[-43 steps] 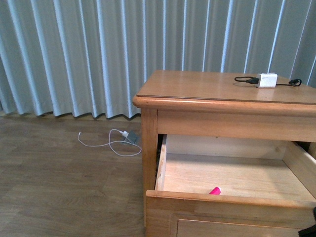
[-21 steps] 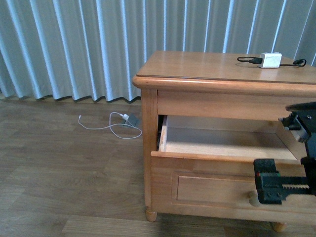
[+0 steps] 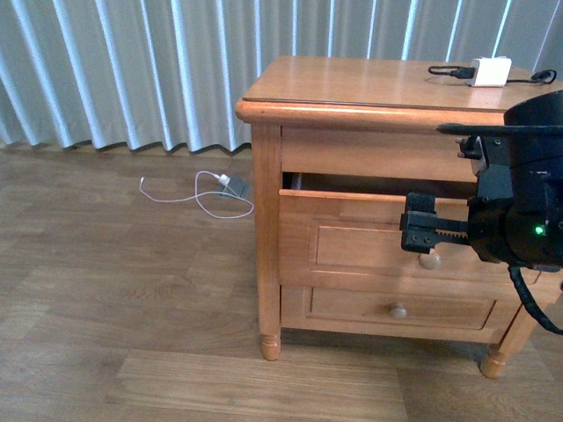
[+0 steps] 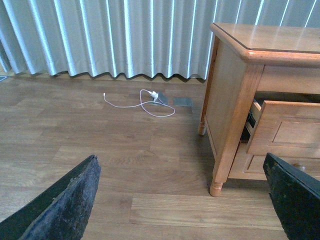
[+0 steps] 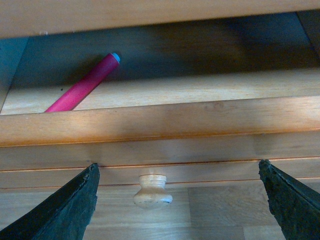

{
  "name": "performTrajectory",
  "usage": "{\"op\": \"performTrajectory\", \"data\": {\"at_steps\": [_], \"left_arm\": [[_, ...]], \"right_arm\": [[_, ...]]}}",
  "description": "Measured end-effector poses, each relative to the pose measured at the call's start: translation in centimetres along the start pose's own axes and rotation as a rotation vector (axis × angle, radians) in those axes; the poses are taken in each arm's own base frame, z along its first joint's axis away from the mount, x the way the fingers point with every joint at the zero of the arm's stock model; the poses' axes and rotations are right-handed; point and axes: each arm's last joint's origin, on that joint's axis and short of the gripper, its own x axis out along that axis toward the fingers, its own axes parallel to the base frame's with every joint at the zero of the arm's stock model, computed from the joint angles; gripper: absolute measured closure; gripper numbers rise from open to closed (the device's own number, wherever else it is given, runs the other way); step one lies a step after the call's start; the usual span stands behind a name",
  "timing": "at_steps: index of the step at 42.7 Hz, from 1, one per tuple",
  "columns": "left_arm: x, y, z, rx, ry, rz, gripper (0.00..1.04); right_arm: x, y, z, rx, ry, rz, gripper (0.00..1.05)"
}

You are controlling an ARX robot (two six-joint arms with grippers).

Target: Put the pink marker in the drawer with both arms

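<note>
Right gripper (image 5: 177, 200) spread wide before drawer (image 3: 369, 242) knob (image 5: 152, 189); pink marker (image 5: 82, 84) inside; left gripper (image 4: 182, 200) released.

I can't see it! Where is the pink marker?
The right wrist view shows the marker lying inside the drawer, behind its front panel and above the knob.

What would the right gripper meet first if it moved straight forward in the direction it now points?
Most likely the round pale wooden knob on the light-brown wooden drawer front, which sits centred between the open right gripper fingers. Depth is unclear.
</note>
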Motion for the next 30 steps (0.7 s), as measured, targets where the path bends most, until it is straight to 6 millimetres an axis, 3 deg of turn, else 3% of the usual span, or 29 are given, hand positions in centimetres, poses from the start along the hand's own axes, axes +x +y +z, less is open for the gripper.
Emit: {"op": "performTrajectory", "data": {"at_steps": [21, 30], "left_arm": [[0.0, 0.0, 0.0, 0.000, 0.000, 0.000, 0.06], [0.0, 0.0, 0.0, 0.000, 0.000, 0.000, 0.06]], "right_arm": [[4.2, 0.6, 0.9, 0.057, -0.156, -0.040, 0.09], [4.5, 0.6, 0.9, 0.060, -0.165, -0.046, 0.09]]}}
